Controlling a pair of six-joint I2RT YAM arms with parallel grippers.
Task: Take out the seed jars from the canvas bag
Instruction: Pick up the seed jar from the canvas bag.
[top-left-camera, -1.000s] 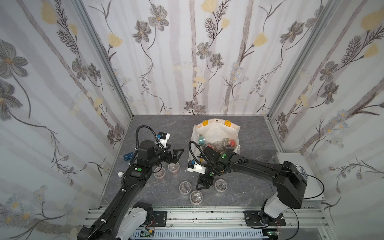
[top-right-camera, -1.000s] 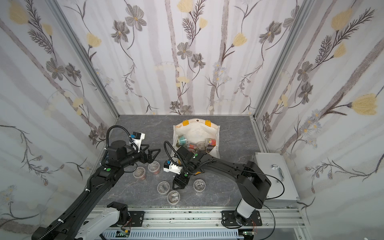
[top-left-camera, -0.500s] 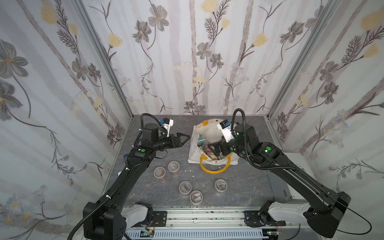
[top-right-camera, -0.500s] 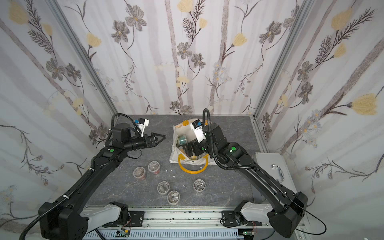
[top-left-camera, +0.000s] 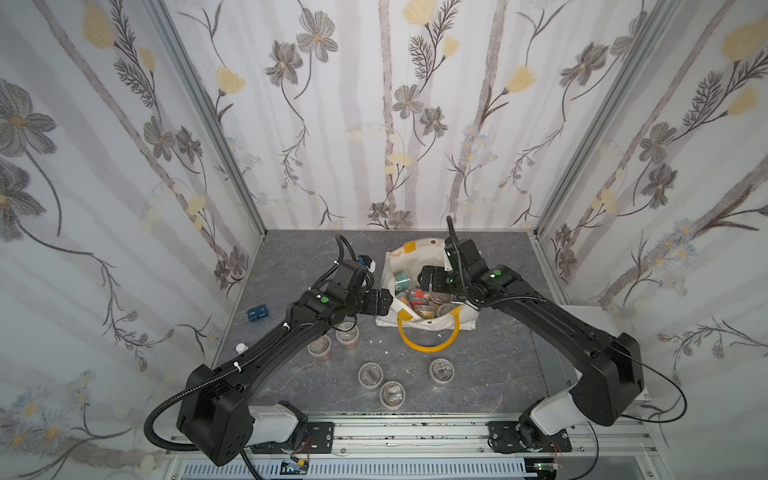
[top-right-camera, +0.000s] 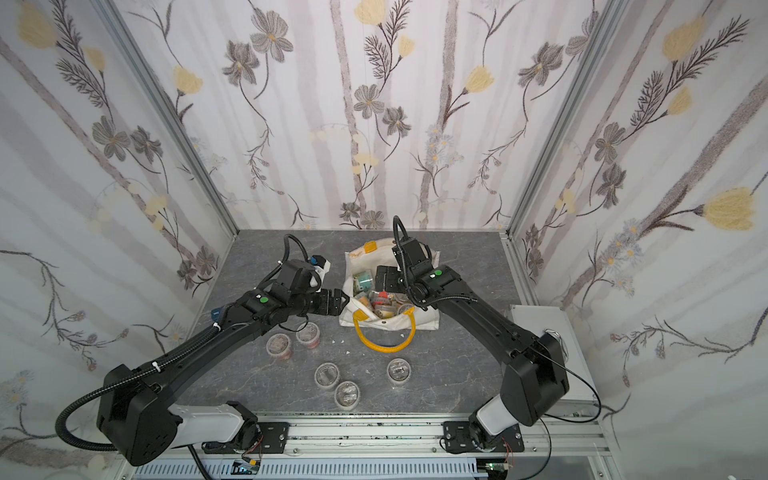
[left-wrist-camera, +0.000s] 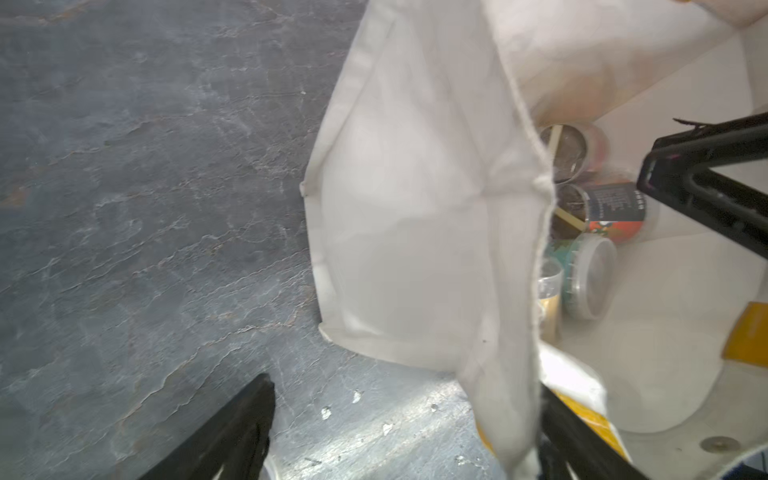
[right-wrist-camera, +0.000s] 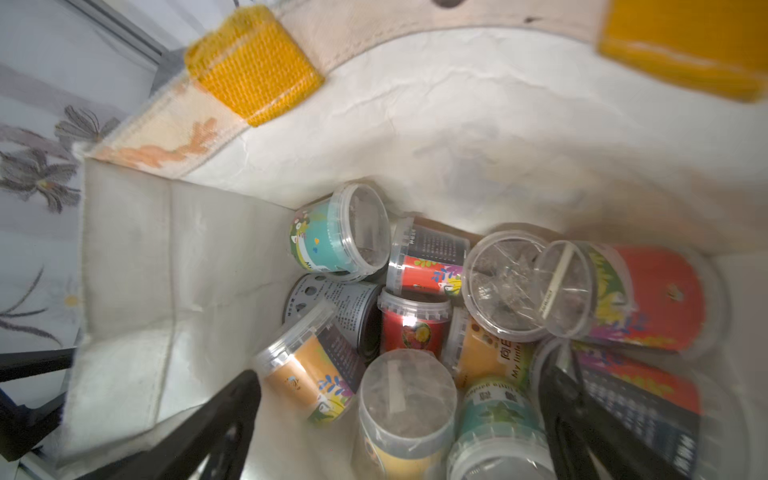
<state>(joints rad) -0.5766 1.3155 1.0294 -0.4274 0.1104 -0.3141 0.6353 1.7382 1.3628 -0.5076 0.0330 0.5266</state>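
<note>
While the left gripper (left-wrist-camera: 405, 390), jaws apart, straddles the cream-white canvas bag (left-wrist-camera: 415, 208) rim, the wide-open right gripper (right-wrist-camera: 401, 376) should centre on the lid-up round clear plastic seed jar (right-wrist-camera: 405, 403) before closing.

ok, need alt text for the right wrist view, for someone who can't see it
Looking down into the open canvas bag: a jumbled pile of seed jars with red, orange and teal labels, most lying on their sides. The right gripper, its black fingers spread open, hangs over the pile holding nothing. Two yellow patches mark the bag's rim.
</note>
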